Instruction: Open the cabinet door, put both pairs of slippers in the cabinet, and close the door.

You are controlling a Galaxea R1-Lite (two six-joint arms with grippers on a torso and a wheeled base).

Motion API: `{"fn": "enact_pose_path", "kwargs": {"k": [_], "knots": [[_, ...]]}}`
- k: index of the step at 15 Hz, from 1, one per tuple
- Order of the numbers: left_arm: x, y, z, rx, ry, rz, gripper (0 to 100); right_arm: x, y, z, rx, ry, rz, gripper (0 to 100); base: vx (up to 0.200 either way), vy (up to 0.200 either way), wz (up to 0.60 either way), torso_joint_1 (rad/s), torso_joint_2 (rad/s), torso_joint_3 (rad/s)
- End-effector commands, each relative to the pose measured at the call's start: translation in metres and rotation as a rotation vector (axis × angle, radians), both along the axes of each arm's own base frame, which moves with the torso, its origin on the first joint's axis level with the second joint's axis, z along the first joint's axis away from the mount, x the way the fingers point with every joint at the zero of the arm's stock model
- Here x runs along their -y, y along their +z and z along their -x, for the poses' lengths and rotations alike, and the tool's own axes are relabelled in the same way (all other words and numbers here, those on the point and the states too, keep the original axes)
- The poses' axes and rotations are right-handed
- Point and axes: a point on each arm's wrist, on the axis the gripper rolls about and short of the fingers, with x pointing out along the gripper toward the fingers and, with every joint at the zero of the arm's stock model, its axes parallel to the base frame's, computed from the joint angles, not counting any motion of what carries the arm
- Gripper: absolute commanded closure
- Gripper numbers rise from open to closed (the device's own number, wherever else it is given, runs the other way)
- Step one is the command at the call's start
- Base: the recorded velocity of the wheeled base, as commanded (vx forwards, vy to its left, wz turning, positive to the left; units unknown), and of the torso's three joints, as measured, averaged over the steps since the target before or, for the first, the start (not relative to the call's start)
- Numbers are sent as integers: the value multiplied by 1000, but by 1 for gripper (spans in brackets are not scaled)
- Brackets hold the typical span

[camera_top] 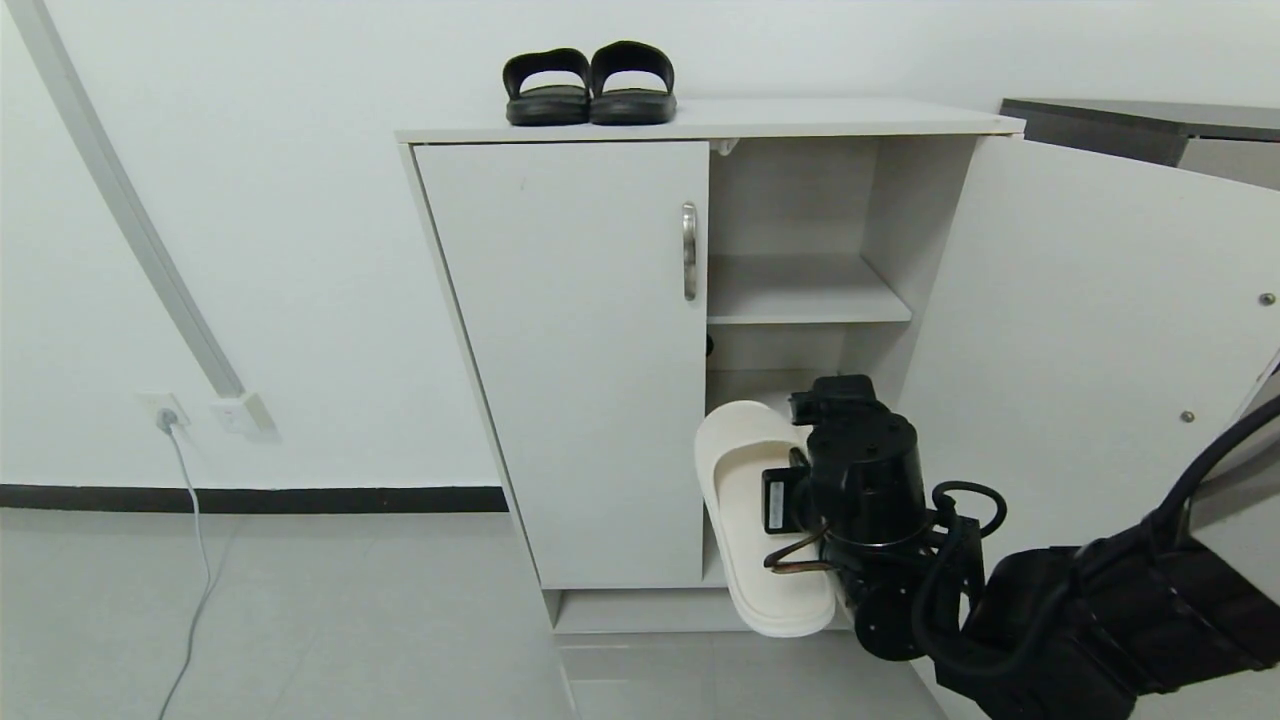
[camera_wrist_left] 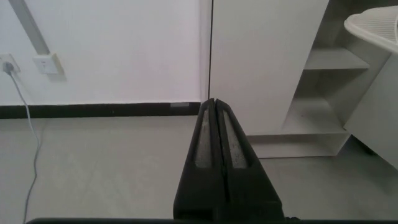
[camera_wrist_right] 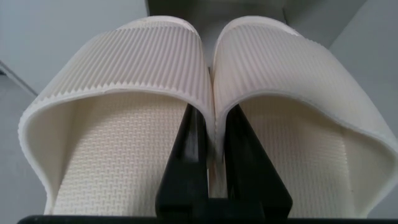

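White slippers [camera_top: 740, 500] partly behind right gripper [camera_wrist_right: 214, 121]

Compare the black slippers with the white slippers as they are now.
The black slippers rest flat on the cabinet top; the white slippers hang in the right gripper, at the open lower compartment. The black slippers stand side by side, soles down; the white slippers are pinched together and tipped steeply. Both are slide-style pairs.

The right arm [camera_top: 1050, 610] extends forward from the lower right, and the right gripper [camera_wrist_right: 209, 121] clamps its jaws on the white slippers' [camera_wrist_right: 124, 81] adjoining inner edges. The left gripper [camera_wrist_left: 214, 118] points forward, jaws pressed together.
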Motion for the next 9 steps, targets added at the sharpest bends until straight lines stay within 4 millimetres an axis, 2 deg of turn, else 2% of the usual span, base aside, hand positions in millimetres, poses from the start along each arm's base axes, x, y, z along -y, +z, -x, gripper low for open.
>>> {"fn": "enact_pose_path", "kwargs": {"k": [1,8,9], "knots": [[0,0,0,-3,0,0,100,-10,-3,-10,-6,-51,-22,100,0,0,0,0,0,0],[0,0,0,-2,0,0,100,-12,-11,-13,-38,-66,-14,100,0,-200,0,0,3,3],[0,0,0,-1,0,3,100,-13,-17,-13,-48,-65,-3,100,0,-200,0,2,-7,2]]}}
